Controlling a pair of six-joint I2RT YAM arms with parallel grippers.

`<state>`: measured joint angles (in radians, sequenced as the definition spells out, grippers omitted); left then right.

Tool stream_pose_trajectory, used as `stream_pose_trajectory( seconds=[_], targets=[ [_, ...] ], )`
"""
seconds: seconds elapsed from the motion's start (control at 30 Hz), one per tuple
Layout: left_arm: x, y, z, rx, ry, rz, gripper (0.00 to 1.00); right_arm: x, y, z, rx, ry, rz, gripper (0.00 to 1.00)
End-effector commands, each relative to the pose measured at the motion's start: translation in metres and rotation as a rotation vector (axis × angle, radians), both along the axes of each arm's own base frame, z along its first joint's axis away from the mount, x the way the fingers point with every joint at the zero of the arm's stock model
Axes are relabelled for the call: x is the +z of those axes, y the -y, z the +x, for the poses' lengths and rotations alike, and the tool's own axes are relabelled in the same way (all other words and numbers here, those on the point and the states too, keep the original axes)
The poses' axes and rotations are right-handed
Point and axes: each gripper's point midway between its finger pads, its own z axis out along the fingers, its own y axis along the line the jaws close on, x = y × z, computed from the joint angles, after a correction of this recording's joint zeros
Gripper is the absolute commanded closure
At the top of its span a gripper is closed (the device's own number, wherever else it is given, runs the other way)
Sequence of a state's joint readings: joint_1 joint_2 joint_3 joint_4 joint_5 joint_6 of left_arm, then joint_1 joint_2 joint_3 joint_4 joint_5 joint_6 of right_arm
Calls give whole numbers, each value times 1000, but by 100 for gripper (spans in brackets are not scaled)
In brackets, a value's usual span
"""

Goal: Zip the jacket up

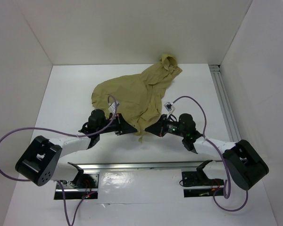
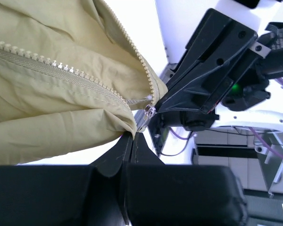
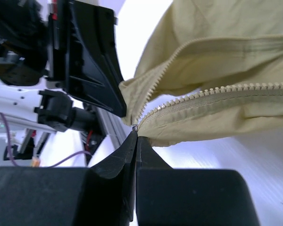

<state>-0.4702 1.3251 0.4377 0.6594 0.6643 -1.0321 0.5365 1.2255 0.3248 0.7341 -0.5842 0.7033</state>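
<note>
Left gripper (image 2: 132, 139) pinched on jacket (image 1: 132, 92) hem, right gripper (image 3: 135, 136) pinched at zipper (image 3: 217, 94) base, toward tabletop (image 1: 70, 94) near edge. I'd hold hem taut, line up both halves before pulling.

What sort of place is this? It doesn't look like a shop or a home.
Most likely a robotics lab test bench: a white table boxed in by bare white walls, a left arm and right arm bolted along a metal rail, and a jacket laid out.
</note>
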Motion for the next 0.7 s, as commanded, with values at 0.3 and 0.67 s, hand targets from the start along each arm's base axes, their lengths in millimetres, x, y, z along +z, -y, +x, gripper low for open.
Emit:
stream_pose_trajectory(
  seconds=[0.3, 0.67],
  targets=[
    [37, 6, -12, -142, 194, -125, 100, 36, 4, -12, 84, 77, 152, 100],
    [45, 9, -8, -141, 223, -145, 100, 36, 7, -30, 139, 63, 193, 100]
  ],
)
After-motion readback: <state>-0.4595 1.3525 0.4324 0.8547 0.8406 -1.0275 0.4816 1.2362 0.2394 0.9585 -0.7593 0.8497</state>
